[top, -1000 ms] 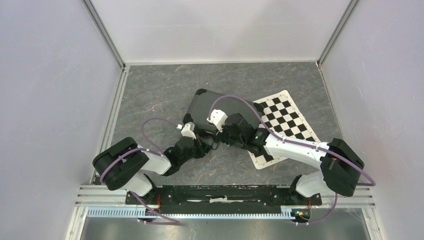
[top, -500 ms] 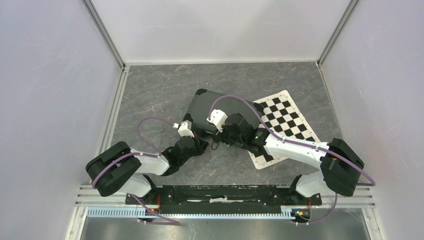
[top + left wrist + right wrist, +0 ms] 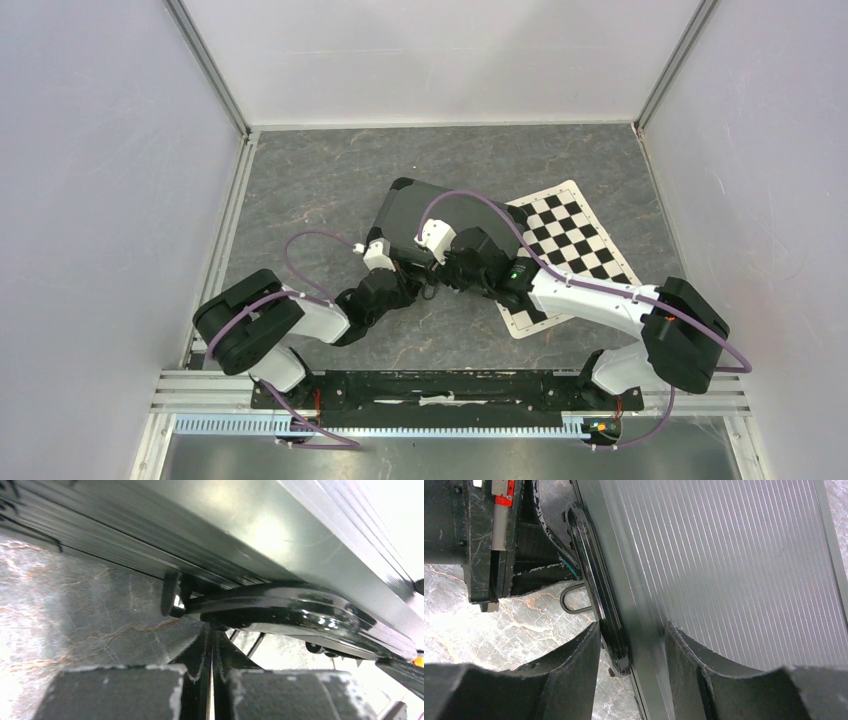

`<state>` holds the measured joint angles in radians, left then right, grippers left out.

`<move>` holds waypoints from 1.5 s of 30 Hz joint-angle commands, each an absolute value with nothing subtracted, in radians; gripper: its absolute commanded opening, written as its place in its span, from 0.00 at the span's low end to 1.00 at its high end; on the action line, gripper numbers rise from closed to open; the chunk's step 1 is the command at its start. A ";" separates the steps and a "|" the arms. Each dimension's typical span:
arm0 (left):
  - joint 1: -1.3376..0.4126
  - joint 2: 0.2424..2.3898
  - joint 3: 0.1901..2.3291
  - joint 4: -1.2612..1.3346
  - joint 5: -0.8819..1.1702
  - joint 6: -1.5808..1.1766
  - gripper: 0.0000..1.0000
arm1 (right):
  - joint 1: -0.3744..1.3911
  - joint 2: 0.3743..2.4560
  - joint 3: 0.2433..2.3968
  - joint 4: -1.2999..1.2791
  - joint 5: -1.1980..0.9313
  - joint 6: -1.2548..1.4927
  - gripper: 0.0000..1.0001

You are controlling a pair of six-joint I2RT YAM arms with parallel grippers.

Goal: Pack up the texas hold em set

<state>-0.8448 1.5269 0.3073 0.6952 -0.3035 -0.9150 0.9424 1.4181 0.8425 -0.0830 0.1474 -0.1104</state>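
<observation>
The black hard case (image 3: 425,212) lies shut on the table, so the chips, cards, dice and marker are hidden. Its glossy handle (image 3: 285,605) hangs off the near edge. My left gripper (image 3: 404,284) is shut and empty, with its fingertips (image 3: 211,642) just under the handle, beside the ribbed case wall (image 3: 200,525). My right gripper (image 3: 631,645) is open and straddles the case's near edge. One finger stands outside the handle (image 3: 596,605) and the other over the ribbed lid (image 3: 734,570). In the top view the right gripper (image 3: 452,272) sits at that edge.
A black-and-white checkered mat (image 3: 575,240) lies to the right of the case, partly under my right arm. A small wire loop (image 3: 574,600) lies on the table by the handle. The enclosure walls stand on three sides.
My left arm's elbow swung out to the left and back to the right. Its gripper stayed at the case's handle. The right arm and the case have not moved.
</observation>
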 commanded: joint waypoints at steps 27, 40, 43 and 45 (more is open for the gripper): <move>-0.848 1.323 0.269 0.721 -0.144 -0.896 0.02 | 0.926 1.429 0.768 -0.198 0.115 -0.069 0.54; -0.858 1.294 0.254 0.614 -0.274 -0.797 0.02 | 0.927 1.447 0.773 -0.201 0.115 -0.069 0.55; -0.859 1.323 0.262 0.642 -0.291 -0.777 0.02 | 0.927 1.458 0.777 -0.203 0.120 -0.068 0.55; -0.859 1.346 0.270 0.653 -0.296 -0.773 0.02 | 0.928 1.465 0.781 -0.210 0.129 -0.068 0.55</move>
<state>-0.8536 1.3087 0.2504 0.5983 -0.2356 -0.8463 0.9394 1.4036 0.8165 -0.0475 0.1329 -0.1024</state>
